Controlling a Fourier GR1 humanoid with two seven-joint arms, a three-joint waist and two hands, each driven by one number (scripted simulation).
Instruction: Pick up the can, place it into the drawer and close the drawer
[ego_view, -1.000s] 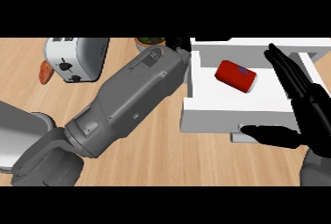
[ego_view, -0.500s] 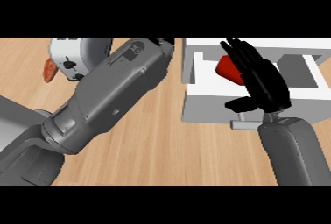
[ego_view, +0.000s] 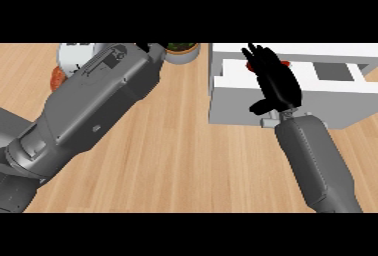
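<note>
Head view gives me one wooden counter (ego_view: 177, 165) and one white drawer (ego_view: 236, 107) standing open at upper right. I count two grey forearms: my left one (ego_view: 88, 115) crosses the left side, its hand hidden, so I cannot tell its state. My right hand (ego_view: 275, 82) lies over the drawer, fingers straight. One red can (ego_view: 252, 64) peeks out beneath them, inside the drawer.

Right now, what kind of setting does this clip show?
Probably a kitchen counter: a light wooden worktop, a white drawer unit standing open with a red can inside, and a white appliance, maybe a toaster, at the back.
</note>
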